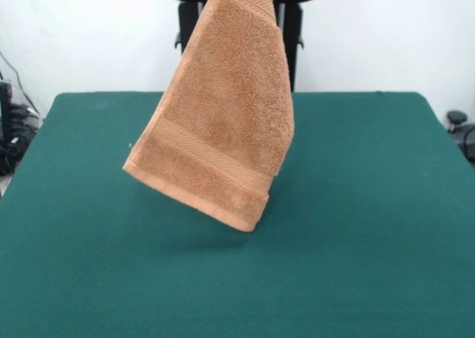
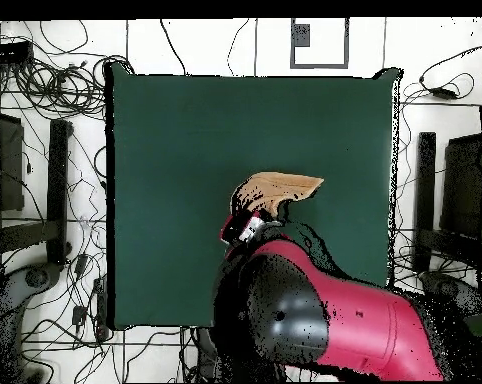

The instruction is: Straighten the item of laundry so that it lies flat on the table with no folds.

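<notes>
The near part of the green desk [image 1: 356, 278] is bare, with only a soft shadow under the towel. Above the middle of the desk hangs the light-brown towel [image 1: 226, 115], lifted up and not touching the cloth. Its lowest corner points down and a woven band runs across near the bottom hem. The top goes out of the front view, so what holds it there is hidden. In the overhead view the towel [image 2: 277, 188] appears as a narrow strip just beyond the red arm [image 2: 355, 320]. The fingers: closed on the towel.
</notes>
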